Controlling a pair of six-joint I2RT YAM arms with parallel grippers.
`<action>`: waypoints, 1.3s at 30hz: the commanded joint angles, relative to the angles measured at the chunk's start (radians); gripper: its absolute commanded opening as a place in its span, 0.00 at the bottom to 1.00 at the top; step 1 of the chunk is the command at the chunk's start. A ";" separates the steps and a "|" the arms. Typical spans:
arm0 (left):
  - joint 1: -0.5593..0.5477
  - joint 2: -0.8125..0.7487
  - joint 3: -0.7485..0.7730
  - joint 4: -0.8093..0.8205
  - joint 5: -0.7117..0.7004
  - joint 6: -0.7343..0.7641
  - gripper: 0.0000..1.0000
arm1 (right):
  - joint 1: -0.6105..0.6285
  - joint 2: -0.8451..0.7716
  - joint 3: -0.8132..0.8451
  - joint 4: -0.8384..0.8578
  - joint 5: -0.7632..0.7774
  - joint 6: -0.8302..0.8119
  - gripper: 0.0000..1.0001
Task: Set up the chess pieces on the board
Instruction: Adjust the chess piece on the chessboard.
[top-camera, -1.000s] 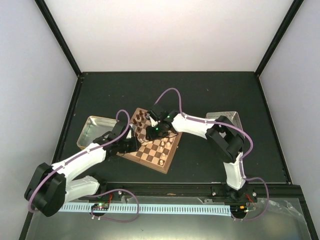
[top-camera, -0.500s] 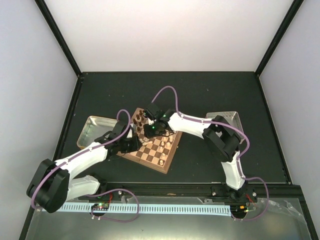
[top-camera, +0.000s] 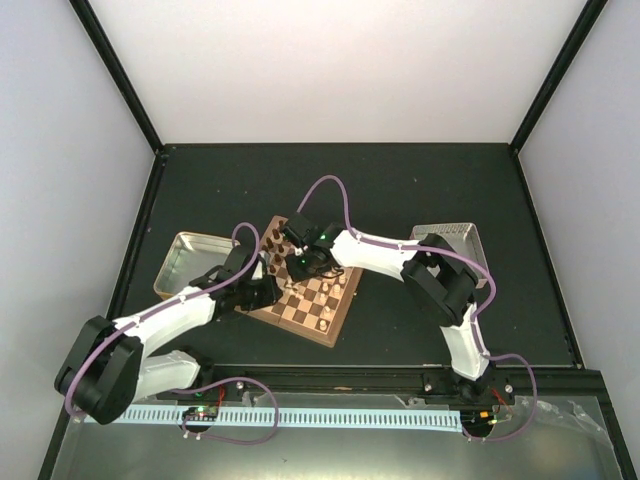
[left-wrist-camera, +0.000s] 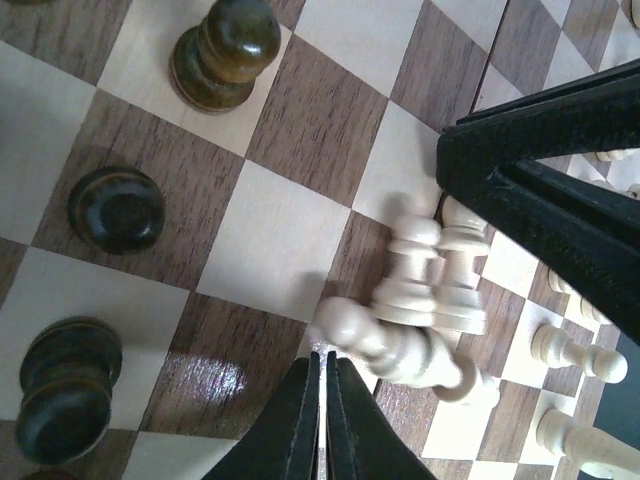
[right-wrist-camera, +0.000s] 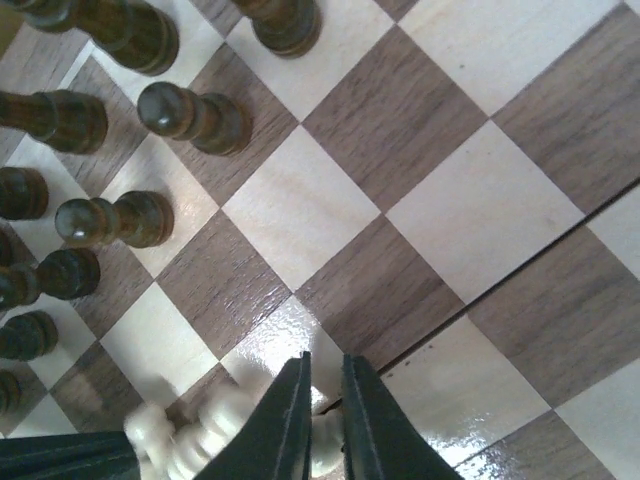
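The left gripper, fingers pressed together and empty, sat at the bottom centre, just beside a toppled cream piece. The chess pieces clustered right of centre on the board, with the right arm's black finger crowding them from the upper right. Dark pawns stood along the left. The right gripper showed only a slim gap, with something cream low in it. Whether it pinched that piece I cannot tell. A tin tray lay left of the board.
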 joint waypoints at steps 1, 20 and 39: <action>0.008 0.009 -0.003 0.033 0.023 -0.009 0.05 | 0.005 -0.036 -0.029 -0.002 0.044 -0.005 0.06; 0.009 -0.055 0.003 0.011 0.036 -0.008 0.07 | 0.016 -0.161 -0.076 -0.039 0.101 -0.006 0.28; 0.008 0.017 -0.002 0.143 0.144 -0.055 0.32 | 0.055 -0.174 -0.145 -0.085 0.058 -0.047 0.28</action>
